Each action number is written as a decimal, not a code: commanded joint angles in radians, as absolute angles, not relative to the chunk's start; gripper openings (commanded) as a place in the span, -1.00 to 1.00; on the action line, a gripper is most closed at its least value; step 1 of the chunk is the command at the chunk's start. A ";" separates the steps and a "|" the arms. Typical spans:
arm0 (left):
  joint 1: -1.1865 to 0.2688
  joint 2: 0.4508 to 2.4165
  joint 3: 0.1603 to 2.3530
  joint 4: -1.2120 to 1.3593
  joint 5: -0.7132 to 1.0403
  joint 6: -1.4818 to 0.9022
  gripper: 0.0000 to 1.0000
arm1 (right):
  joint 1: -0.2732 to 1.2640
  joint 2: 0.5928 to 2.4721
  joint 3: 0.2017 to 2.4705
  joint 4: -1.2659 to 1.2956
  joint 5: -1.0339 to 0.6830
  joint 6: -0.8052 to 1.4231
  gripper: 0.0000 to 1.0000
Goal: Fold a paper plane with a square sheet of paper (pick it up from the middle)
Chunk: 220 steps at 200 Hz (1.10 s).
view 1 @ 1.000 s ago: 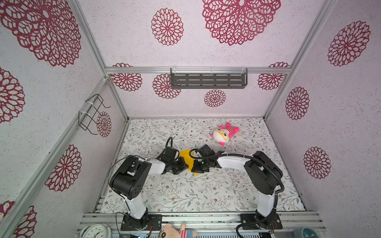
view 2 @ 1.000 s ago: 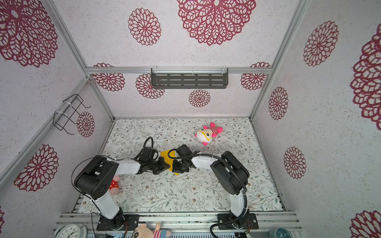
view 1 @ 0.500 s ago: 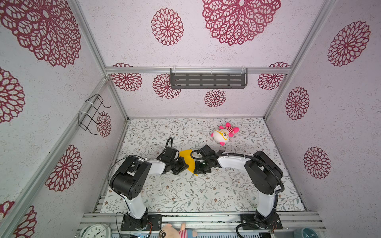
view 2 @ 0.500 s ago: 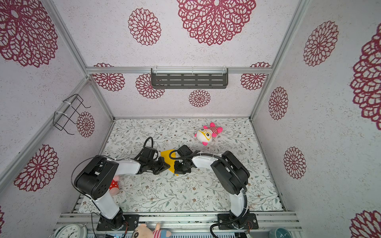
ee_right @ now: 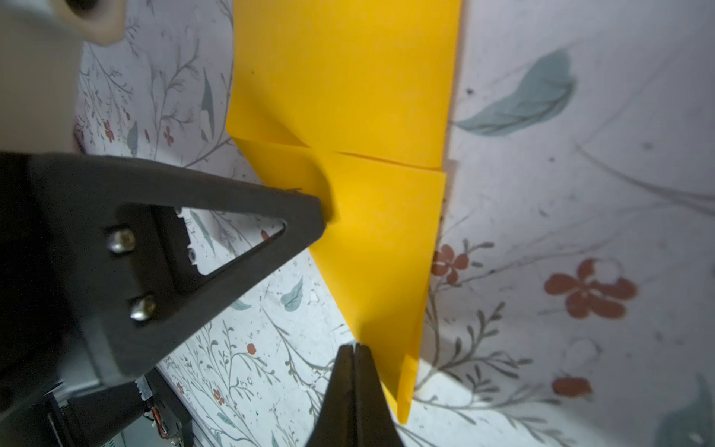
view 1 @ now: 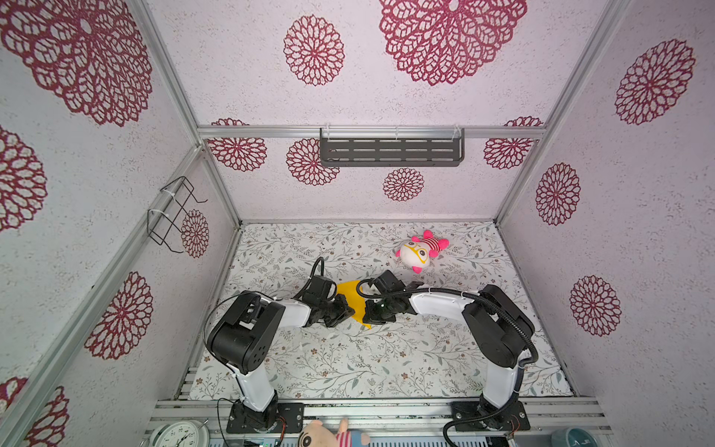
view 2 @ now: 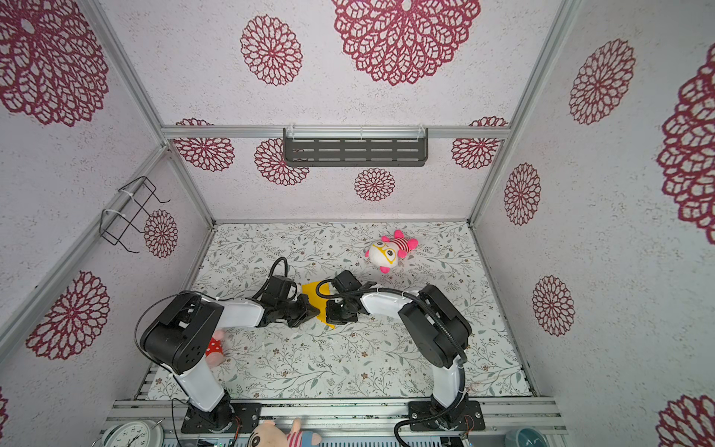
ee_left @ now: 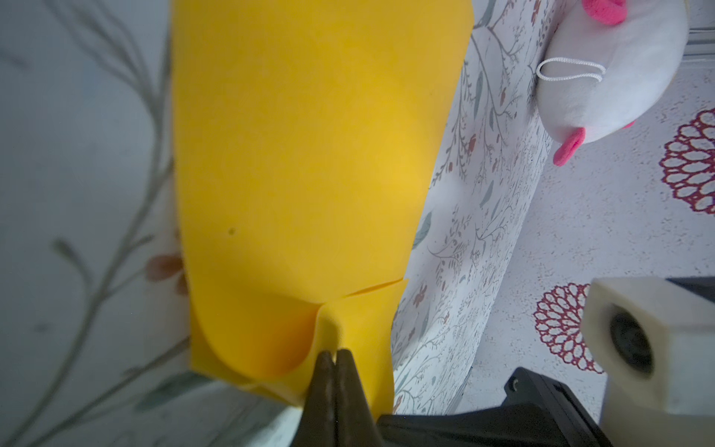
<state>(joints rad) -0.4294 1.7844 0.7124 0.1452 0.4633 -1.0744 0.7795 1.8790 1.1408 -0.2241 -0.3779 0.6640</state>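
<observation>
Closing fully just now, the right end effector (ee_right: 354, 349) sits shut at the slanted edge of the paper (ee_right: 348, 85); the left end effector (ee_left: 333, 354) pinches a flap, so creasing looks underway.

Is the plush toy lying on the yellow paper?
No, the plush toy lies apart from the paper, with bare tabletop between them.

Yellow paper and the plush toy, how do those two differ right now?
The yellow paper is flat, thin and partly folded to a point. The plush toy is rounded and stuffed, white with pink. The paper lies mid-table with the shut left hand and right hand at it, while the toy lies farther back, untouched. Both rest on the floral table cover.
</observation>
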 commanded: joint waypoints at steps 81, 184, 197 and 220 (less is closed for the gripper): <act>-0.427 1.861 0.655 -0.041 0.313 -1.066 -1.00 | 0.779 1.901 1.141 -0.307 -0.338 0.654 -0.92; -0.419 1.861 0.657 -0.052 0.311 -1.054 -1.00 | 0.775 1.825 1.042 -0.396 -0.337 0.618 -0.90; -0.419 1.861 0.661 -0.052 0.318 -1.051 -1.00 | 0.773 1.802 1.053 -0.406 -0.319 0.601 -0.89; -0.419 1.859 0.670 -0.051 0.331 -1.048 -1.00 | 0.773 1.749 1.075 -0.333 -0.317 0.587 -0.86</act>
